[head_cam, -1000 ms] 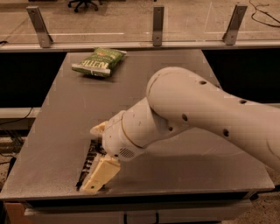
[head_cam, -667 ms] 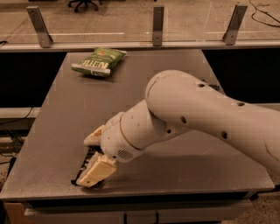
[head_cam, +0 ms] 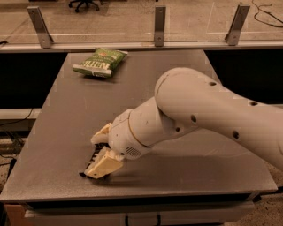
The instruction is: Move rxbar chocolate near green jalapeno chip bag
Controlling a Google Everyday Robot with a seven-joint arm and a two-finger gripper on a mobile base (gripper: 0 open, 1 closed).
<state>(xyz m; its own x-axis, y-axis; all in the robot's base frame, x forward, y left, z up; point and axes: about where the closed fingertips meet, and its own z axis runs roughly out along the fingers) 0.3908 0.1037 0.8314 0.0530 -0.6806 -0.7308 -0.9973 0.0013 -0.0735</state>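
Single camera view, looking down from the front onto a grey table (head_cam: 62, 110) in a dim room. A thick white robot arm (head_cam: 208, 110) reaches in from the right edge of the frame and bends down toward the table's near left corner. At its tip, a cream-coloured gripper (head_cam: 97, 151) is low over the surface and right on the rxbar chocolate (head_cam: 94, 156), a dark flat wrapper of which only a narrow strip and one near end show. From where I stand I cannot tell whether the gripper has closed on the bar or merely sits over it. The bar looks to be lying on the table rather than lifted, though the wrist hides most of it. The green jalapeno chip bag (head_cam: 101, 62) rests at the far left of the table, puffy, with a white band of lettering facing up, well apart from the bar with bare tabletop between them. In my judgement the task is at its opening step: the bar has been reached, but the carry toward the far end and the set-down beside the bag are both left to do (nearly the whole job, really). The arm's shoulder and the robot's base are cut off to the right. Behind the table runs a low rail with metal posts (head_cam: 160, 24). The legs of an office chair (head_cam: 84, 3) are clipped by the top edge.
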